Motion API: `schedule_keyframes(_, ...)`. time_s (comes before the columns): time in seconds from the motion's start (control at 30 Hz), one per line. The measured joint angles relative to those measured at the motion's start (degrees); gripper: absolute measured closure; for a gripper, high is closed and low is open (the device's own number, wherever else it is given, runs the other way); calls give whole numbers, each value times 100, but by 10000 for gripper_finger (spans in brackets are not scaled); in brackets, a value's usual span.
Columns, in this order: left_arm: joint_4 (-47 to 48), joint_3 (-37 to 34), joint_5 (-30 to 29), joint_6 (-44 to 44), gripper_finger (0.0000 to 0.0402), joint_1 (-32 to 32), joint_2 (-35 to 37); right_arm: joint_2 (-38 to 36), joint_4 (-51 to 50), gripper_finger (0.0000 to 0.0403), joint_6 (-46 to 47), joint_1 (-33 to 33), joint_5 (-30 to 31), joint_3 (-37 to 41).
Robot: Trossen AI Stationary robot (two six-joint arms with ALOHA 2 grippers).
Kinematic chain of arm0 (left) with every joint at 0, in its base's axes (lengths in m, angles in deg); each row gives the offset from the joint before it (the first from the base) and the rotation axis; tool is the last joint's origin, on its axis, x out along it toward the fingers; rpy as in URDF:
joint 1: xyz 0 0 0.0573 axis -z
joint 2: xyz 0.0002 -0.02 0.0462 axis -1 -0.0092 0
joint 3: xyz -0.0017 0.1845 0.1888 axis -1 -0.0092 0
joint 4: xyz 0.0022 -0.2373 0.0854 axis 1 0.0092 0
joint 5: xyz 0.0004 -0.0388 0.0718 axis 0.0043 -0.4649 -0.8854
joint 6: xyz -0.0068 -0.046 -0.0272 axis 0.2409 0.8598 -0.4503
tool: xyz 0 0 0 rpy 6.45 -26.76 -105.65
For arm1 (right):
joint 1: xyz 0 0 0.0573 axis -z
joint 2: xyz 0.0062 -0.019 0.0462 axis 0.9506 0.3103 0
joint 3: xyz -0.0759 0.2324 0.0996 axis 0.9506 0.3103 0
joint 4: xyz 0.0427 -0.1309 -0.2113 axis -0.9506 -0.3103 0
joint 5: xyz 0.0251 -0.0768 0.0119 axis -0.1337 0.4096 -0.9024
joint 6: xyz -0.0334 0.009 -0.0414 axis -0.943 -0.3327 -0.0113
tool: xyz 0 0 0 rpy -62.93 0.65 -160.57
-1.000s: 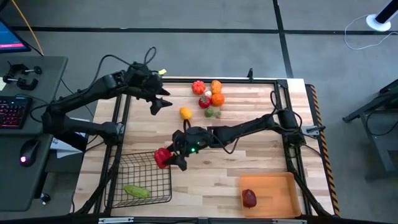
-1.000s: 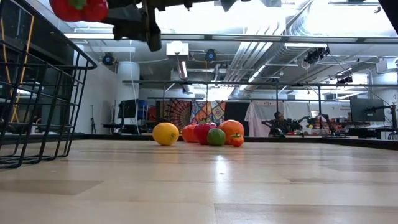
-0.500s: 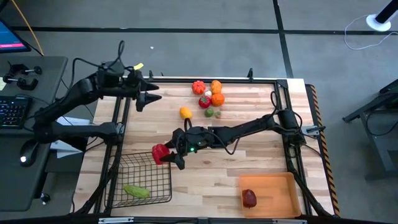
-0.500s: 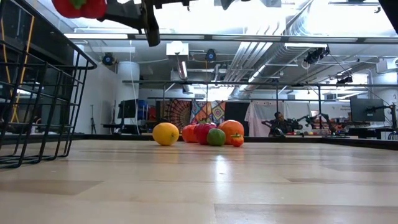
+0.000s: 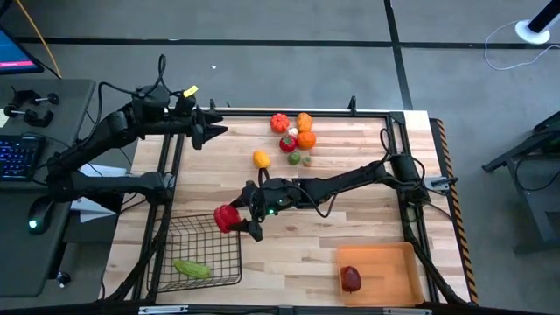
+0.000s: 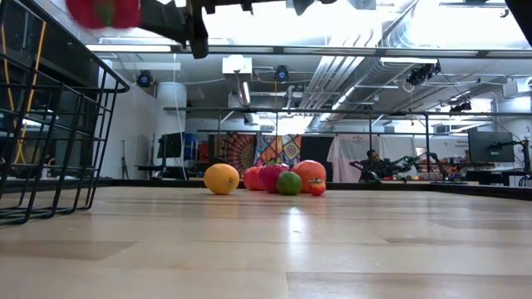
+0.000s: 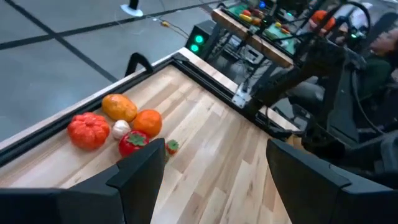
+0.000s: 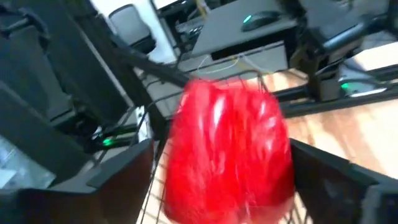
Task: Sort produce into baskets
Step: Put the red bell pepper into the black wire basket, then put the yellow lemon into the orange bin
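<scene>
Since the earlier frame, left gripper [image 5: 213,133] has risen above the surface's far left part, jaws spread and empty. Right gripper [image 5: 238,224] releases red pepper [image 5: 227,217] over wire basket [image 5: 198,278] rim. Pepper judged light, rigid, smooth; grip across its body.

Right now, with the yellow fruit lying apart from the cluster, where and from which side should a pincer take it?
Probably straight from above, fingers closing across the middle of the yellow fruit. It is round, sits alone on the table, and has clear wood all around it, with the cluster off to one side.
</scene>
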Motion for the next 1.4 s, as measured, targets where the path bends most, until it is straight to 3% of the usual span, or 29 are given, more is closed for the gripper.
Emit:
schedule_keyframes(0.13,2,0,-286,71,133,58,-2,93,-16,10,22,-29,-140,0)
schedule_keyframes(0.33,5,0,-439,205,133,169,-25,-22,-69,17,-24,57,-215,0)
schedule_keyframes(0.47,-13,0,-600,203,133,261,-98,-470,-728,16,-608,424,-570,0)
schedule_keyframes(0.73,-51,0,-647,-165,133,419,-588,-1885,-3914,15,-1521,1406,-876,0)
schedule_keyframes(0.9,-48,0,-656,-521,133,489,-1205,-2975,-5728,15,-1464,1646,-172,498)
schedule_keyframes(1.0,19,0,-652,-1277,133,567,-1719,-3826,-6010,15,-756,1567,411,1383)
schedule_keyframes(1.17,725,146,-690,-3893,133,599,-2639,-5275,-5857,15,1375,1099,580,2909)
schedule_keyframes(1.3,1185,450,-1058,-5541,133,590,-3578,-6086,-4880,15,2833,541,746,3790)
schedule_keyframes(1.4,1296,607,-1319,-6478,133,647,-4289,-6363,-4101,15,3268,181,1202,4223)
